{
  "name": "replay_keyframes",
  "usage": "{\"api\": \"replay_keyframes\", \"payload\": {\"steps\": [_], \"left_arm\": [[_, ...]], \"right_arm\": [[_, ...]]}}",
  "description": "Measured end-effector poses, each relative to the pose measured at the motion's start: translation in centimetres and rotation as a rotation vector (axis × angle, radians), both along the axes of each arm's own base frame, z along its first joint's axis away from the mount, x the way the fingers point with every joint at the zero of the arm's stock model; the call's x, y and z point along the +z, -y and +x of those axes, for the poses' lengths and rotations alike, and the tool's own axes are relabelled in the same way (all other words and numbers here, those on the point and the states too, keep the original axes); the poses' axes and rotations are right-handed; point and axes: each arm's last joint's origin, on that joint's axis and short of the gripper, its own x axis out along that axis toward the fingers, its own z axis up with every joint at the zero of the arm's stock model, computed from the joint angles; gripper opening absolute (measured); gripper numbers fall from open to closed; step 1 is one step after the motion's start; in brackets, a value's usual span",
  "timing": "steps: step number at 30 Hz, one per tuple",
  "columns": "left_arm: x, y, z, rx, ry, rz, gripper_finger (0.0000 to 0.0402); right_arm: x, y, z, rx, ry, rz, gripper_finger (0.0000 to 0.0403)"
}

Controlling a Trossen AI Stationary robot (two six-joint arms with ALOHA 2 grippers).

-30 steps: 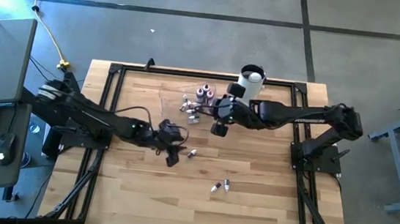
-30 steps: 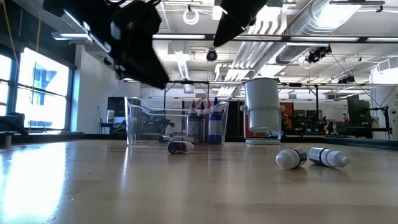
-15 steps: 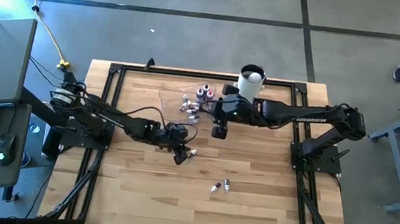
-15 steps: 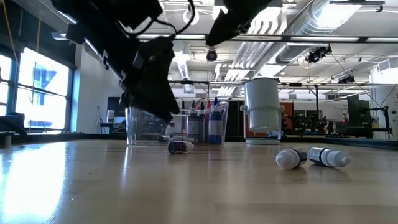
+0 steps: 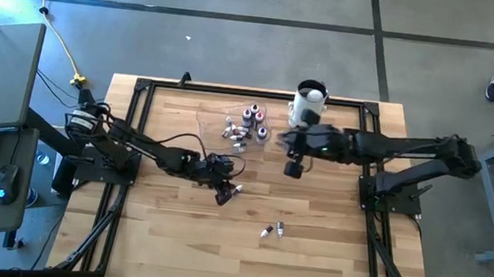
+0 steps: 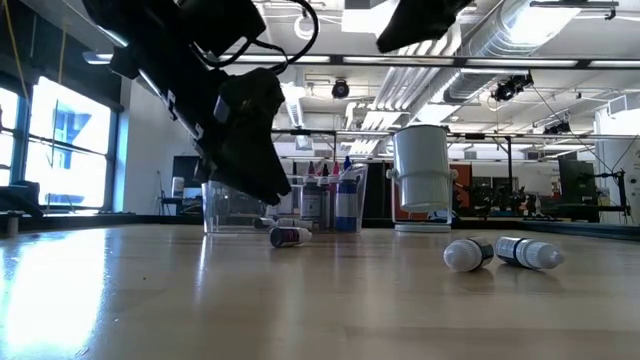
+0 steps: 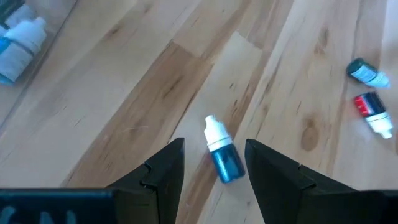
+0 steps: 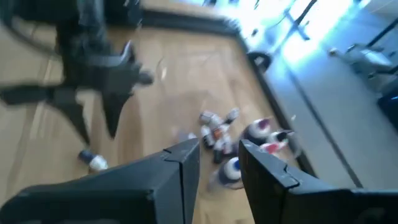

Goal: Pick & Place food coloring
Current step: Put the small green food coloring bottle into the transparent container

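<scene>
Small white-capped blue food coloring bottle (image 7: 222,154) lies on light wooden table (image 5: 164,240), between open left gripper (image 7: 214,163) fingers. Two more small bottles (image 5: 273,231) lie nearer the front edge. Right gripper (image 5: 293,168) open, right of centre.

open lab — exposed ducts (image 6: 540,40); concrete floor (image 5: 238,47)

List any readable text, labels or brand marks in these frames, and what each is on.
None is readable.
Blue bottle between the left end effector fingers: no legible print.
Two loose bottles farther off: labels too small to read.
White container: no visible marking.
Right end effector: no lettering seen.
</scene>
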Motion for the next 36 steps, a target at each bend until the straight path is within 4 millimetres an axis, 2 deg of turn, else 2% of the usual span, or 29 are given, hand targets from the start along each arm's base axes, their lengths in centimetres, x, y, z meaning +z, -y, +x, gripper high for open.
{"api": "replay_keyframes", "payload": {"steps": [8,16,21,30,36], "left_arm": [[-1.0,0.3,0.9,-0.013,0.033,0.038,0.0168],[-2.4,0.5,2.0,-0.072,0.023,0.061,0.0168],[-3.7,0.6,2.1,-0.093,-0.029,0.066,0.0168],[-4.7,0.5,2.2,-0.114,-0.068,0.104,0.0165],[-4.8,0.4,2.2,-0.143,-0.078,0.155,0.0122]], "right_arm": [[0.4,0.0,-3.8,0.016,0.251,-0.096,0.0103],[0.6,0.0,-6.2,0.042,0.438,-0.143,0.0103],[0.5,-0.2,-6.6,0.105,0.471,-0.140,0.0103],[0.5,-0.3,-6.5,0.151,0.478,-0.128,0.0103],[0.5,-0.4,-6.5,0.156,0.478,-0.126,0.0103]]}}
